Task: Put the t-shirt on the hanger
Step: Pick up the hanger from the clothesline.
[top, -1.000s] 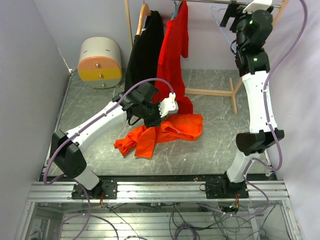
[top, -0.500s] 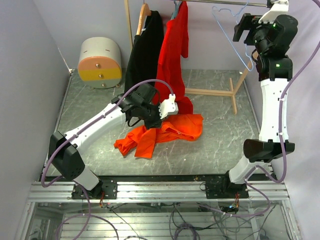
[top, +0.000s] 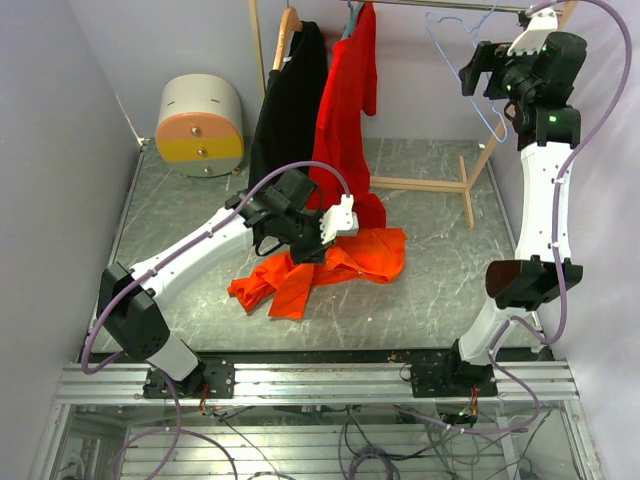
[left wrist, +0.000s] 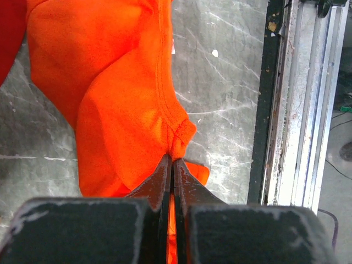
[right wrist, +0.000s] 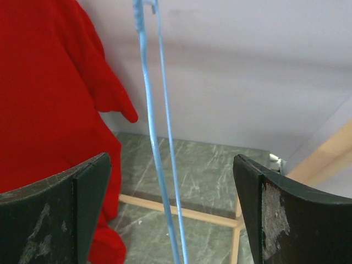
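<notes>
Lab test cell: aluminium rail (top: pixel 320 384), loose cables (top: pixel 357 434), plain partition walls (top: pixel 40 150).

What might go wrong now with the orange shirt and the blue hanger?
1. The left gripper pinches only a small fold of the t-shirt, so the cloth may slip out when lifted.
2. The right gripper is open at the hanger, whose wire is thin; closing might miss it or set it swinging.
3. The red shirt hangs close by and might snag the hanger.
</notes>
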